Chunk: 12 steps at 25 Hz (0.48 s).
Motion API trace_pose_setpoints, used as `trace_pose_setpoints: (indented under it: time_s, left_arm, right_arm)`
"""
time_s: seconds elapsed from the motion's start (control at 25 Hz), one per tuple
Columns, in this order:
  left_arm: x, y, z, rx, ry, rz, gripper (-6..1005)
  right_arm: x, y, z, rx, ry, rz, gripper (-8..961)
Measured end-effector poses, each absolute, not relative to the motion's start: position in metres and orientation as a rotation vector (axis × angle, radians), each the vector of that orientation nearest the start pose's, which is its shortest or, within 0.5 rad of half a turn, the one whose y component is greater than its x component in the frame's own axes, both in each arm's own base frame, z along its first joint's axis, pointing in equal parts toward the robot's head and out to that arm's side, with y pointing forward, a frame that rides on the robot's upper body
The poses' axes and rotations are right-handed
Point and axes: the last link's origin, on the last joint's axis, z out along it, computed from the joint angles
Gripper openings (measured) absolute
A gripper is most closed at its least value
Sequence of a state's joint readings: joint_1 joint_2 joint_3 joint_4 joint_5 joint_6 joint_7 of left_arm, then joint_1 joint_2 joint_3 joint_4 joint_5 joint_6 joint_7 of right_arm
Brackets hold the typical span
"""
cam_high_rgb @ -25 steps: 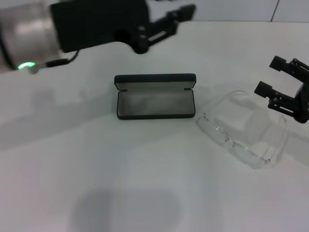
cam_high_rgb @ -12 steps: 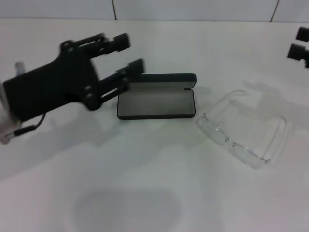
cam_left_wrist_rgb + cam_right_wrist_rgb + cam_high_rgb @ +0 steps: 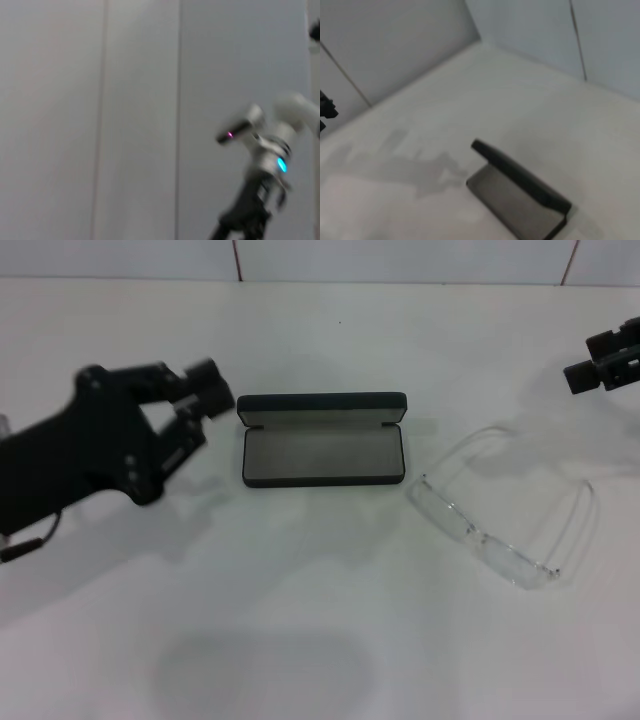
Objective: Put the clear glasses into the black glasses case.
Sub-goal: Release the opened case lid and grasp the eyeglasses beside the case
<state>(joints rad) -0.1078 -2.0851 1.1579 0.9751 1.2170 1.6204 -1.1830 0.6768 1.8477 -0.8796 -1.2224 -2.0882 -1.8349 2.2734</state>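
We find the black glasses case (image 3: 322, 440) open near the middle of the white table (image 3: 320, 620), grey lining exposed, lid upright toward the far edge. The clear glasses (image 3: 505, 510) lie just beside it toward the right edge, temples unfolded. The left gripper (image 3: 205, 405) hovers just left of the case, fingers slightly apart and empty; it could knock the case. The right gripper is empty, but we cannot tell whether it is open or closed. Unfolded temples may block insertion.
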Motion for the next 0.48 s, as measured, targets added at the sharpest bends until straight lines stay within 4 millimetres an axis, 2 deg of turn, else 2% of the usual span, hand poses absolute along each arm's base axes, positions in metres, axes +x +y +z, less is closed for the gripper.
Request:
trace_pose_setpoints:
  time_s: [0.16, 0.28, 0.48]
  left_arm:
    - [-0.238, 0.261, 0.029, -2.514, -0.195, -1.113, 210]
    - [-0.242, 0.26, 0.025, -2.558, -0.202, -1.062, 163]
    - [-0.247, 0.26, 0.027, -2.541, -0.224, -1.041, 184]
  right_arm:
    - [0.142, 0.379, 0.124, -2.83, 0.891, -0.001, 779]
    - [0.124, 0.386, 0.112, -2.815, 0.888, -0.21, 777]
    - [0.097, 0.39, 0.092, -2.778, 0.862, -0.468, 774]
